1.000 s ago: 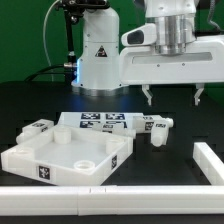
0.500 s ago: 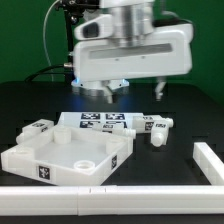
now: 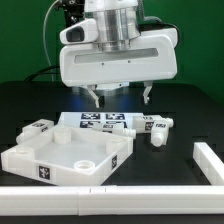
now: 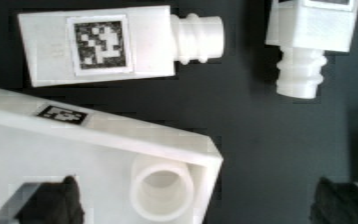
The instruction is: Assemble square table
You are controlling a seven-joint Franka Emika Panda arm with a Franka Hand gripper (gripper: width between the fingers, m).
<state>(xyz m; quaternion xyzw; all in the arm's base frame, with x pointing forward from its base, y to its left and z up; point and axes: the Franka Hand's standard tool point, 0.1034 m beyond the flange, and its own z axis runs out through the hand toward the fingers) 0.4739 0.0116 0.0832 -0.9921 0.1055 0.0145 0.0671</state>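
The white square tabletop (image 3: 62,155) lies on the black table at the exterior view's left, a round socket (image 4: 163,190) showing in its near corner (image 4: 105,135). One tagged white leg (image 3: 38,127) lies behind its left side, and two more legs (image 3: 156,129) lie to its right. In the wrist view these appear as a tagged leg (image 4: 108,45) and a second leg (image 4: 306,45). My gripper (image 3: 121,98) hangs open above the tabletop's far right corner, clear of everything. Its dark fingertips (image 4: 43,203) stand wide apart, and between them my gripper (image 4: 197,205) holds nothing.
The marker board (image 3: 100,122) lies flat behind the tabletop. A long white rail (image 3: 212,162) runs along the exterior view's right and front edge. The robot's white base (image 3: 95,55) stands at the back.
The gripper has swung from the exterior view's right to its centre and risen slightly, staying open. The parts on the table have not moved.
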